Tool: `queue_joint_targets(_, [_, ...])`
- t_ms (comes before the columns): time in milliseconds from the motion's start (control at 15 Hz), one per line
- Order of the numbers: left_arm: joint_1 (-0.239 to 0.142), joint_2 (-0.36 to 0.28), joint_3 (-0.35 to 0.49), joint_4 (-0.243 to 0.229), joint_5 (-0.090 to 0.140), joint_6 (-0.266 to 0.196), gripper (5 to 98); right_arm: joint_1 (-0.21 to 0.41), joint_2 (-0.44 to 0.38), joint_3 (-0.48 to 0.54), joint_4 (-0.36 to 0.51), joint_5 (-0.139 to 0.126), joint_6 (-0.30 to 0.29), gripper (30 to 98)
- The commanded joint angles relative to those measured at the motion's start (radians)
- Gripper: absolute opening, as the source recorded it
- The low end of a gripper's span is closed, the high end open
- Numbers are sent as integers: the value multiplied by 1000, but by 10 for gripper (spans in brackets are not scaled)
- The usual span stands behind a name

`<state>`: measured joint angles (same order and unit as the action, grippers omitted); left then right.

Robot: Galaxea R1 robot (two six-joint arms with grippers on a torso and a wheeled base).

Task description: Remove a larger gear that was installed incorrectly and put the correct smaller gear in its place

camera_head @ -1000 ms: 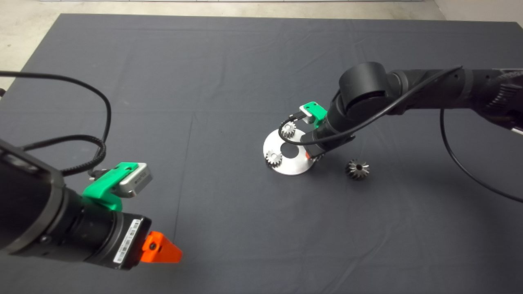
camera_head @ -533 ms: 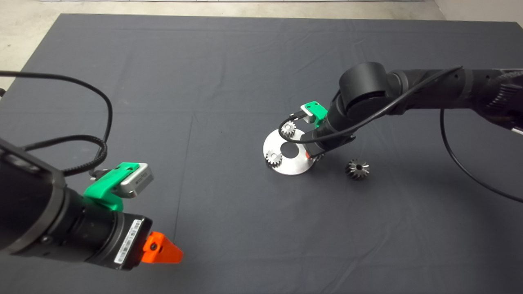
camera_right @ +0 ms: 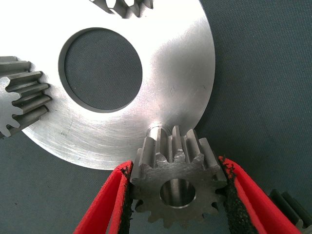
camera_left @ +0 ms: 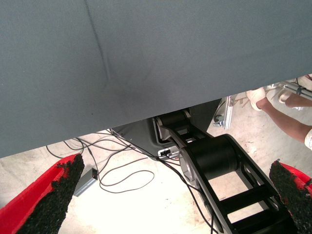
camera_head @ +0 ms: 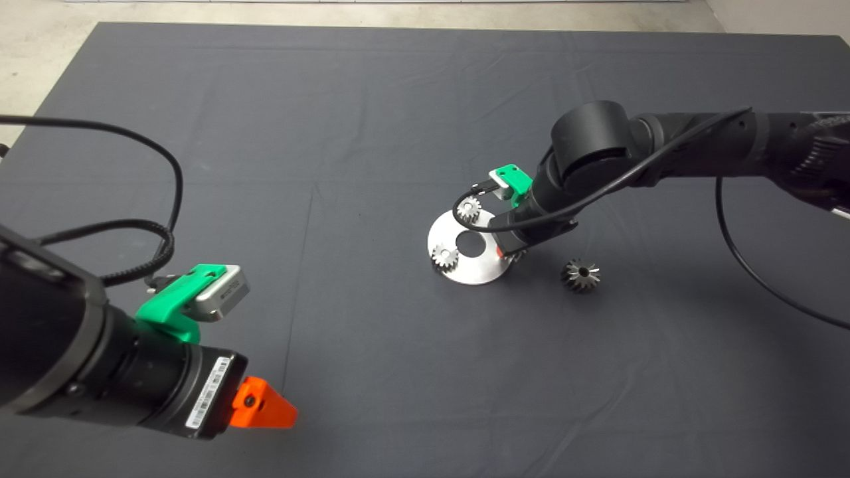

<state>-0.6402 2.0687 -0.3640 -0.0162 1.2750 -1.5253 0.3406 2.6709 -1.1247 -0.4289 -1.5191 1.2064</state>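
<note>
Right gripper (camera_right: 178, 195) clamped on the smaller gear (camera_right: 176, 185) — red fingers (camera_right: 105, 204) pressing its toothed flanks from either side, bore open toward the wrist camera. Held at the lower right rim of the round steel plate (camera_head: 458, 265), just right of centre in the head view, largely hidden there under the right arm. A short peg (camera_right: 157, 130) on the plate showing right beside the gear's far teeth; bore seemingly just off that peg rather than over it, so next move judged a small shift toward the plate's centre hole (camera_right: 100, 70), then straight down. Gear axis upright, along the line of approach; no long axis to speak of. Two brighter spur gears (camera_head: 444, 257) seated on the plate's left and upper rim. Larger gear (camera_head: 580, 275) already off — lying on the mat (camera_head: 332, 133) right of the plate, well apart. Left gripper (camera_left: 170, 204) parked at lower left, fingers spread wide.
</note>
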Motion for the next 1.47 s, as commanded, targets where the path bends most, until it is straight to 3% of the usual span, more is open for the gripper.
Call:
queue_joint_targets(0, [-6,0,11,-17,0,-1,981,25,-2,14,-33,4,12,412])
queue_joint_targets(600, [-6,0,11,-17,0,-2,981,25,4,25,-33,7,24,413])
queue_joint_targets(867, [-6,0,11,-17,0,-1,981,25,5,31,-31,28,24,412])
queue_joint_targets(1400, [-6,-2,12,-18,0,-1,981,20,-5,30,-36,27,21,413])
